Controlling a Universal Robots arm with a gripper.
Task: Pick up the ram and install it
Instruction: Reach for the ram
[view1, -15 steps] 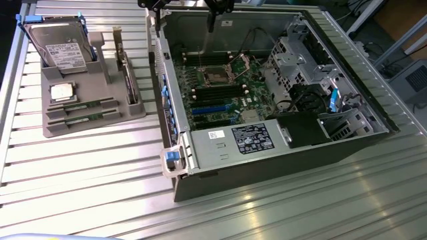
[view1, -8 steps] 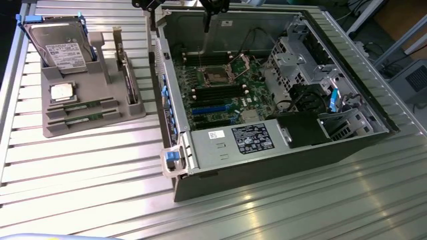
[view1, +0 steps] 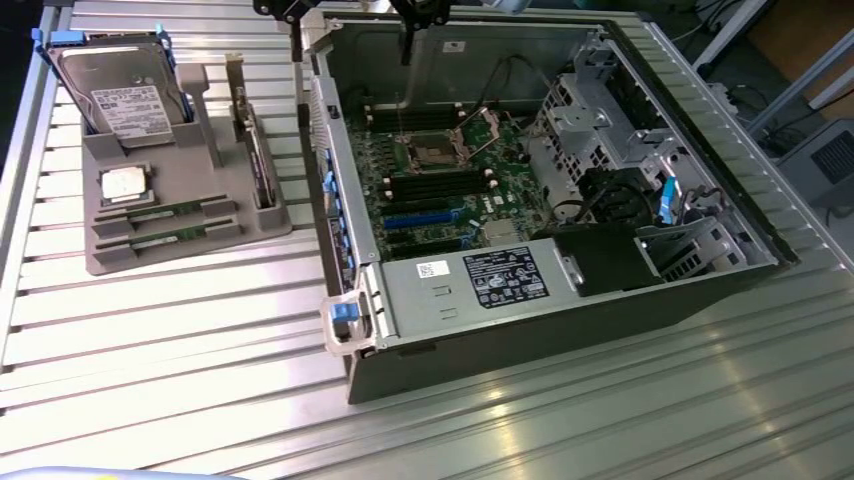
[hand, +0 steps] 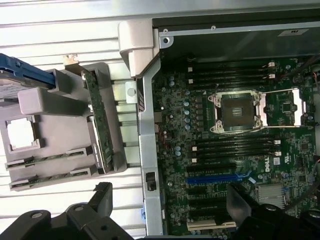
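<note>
Exterior view: ram (view1: 171, 212) lies well apart from the spread pincer (view1: 350, 40).

Gripper (view1: 347, 45) is hanging spread wide over the case wall (view1: 327, 170), and that wall is standing like a fence between the gray holder (view1: 120, 262) and the motherboard (view1: 461, 195). The two ram sticks (view1: 167, 214) are lying clear from above, but an upright card (view1: 256, 150) is rising just beside them on the exterior view's right, and the hard drive (view1: 120, 95) is looming behind. Inside, the memory slots (view1: 407, 185) are sitting open from above, with the CPU socket (view1: 434, 152) and black cables (view1: 587, 200) crowding in near them.
</note>
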